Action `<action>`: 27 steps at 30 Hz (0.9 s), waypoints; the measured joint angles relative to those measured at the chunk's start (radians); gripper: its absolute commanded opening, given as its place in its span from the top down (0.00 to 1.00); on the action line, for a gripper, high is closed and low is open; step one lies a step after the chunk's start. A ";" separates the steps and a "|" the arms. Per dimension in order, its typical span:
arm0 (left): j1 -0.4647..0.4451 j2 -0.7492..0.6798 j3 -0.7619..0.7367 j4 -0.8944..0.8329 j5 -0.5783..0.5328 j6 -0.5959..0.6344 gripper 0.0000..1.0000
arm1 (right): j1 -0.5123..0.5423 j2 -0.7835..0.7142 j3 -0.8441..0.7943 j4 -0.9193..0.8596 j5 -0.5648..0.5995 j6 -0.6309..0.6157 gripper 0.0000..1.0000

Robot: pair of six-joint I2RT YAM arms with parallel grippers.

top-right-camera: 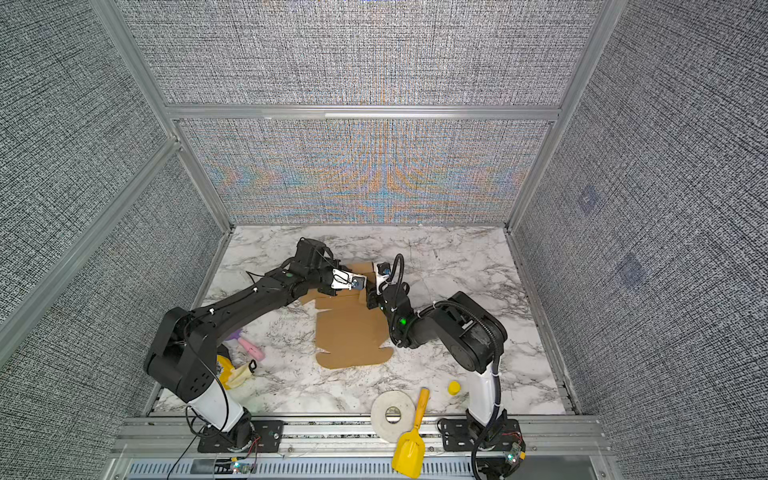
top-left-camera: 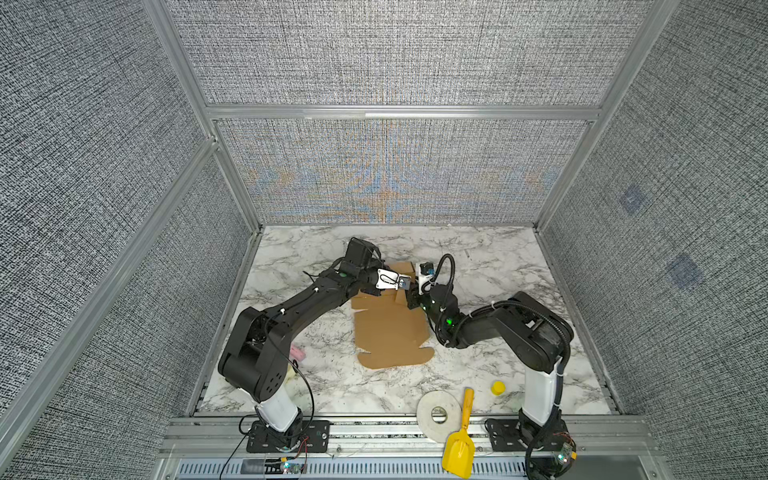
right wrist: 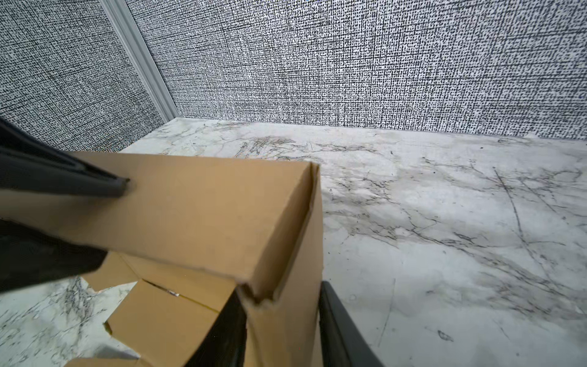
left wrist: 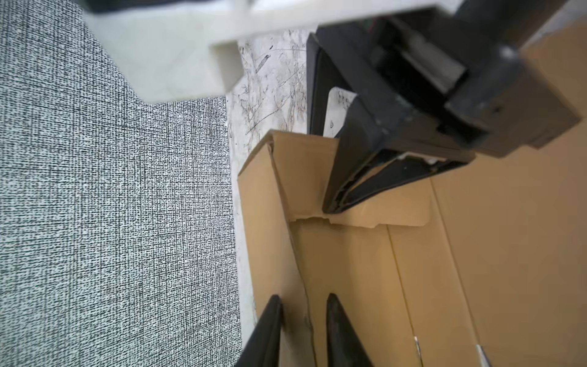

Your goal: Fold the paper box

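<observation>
At the marble worktop's [top-left-camera: 498, 266] front edge we see a white tape roll [top-left-camera: 426, 420] with a yellow shovel [top-left-camera: 459, 448] just beside it. A yellow cap [top-left-camera: 498, 387] sits near, a pink thing [top-right-camera: 251, 348] far left.

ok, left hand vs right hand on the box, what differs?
Left hand: fingers apart, astride a wall of the paper box, not pinching. Right hand: clamped across a raised side wall. Left comes in sideways; right points toward the back wall. Both are at the box's folded-up far end.
</observation>
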 measured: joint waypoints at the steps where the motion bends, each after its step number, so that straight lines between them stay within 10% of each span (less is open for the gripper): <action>1: -0.001 0.000 0.000 0.002 0.000 -0.001 0.73 | 0.000 0.000 0.000 0.000 0.000 0.000 0.63; 18: -0.007 0.002 -0.015 0.043 -0.011 -0.031 0.75 | 0.024 0.004 -0.036 -0.007 0.001 0.003 0.45; 27: -0.007 0.003 -0.011 0.039 -0.007 -0.033 0.76 | 0.034 0.054 -0.052 -0.007 0.007 0.039 0.54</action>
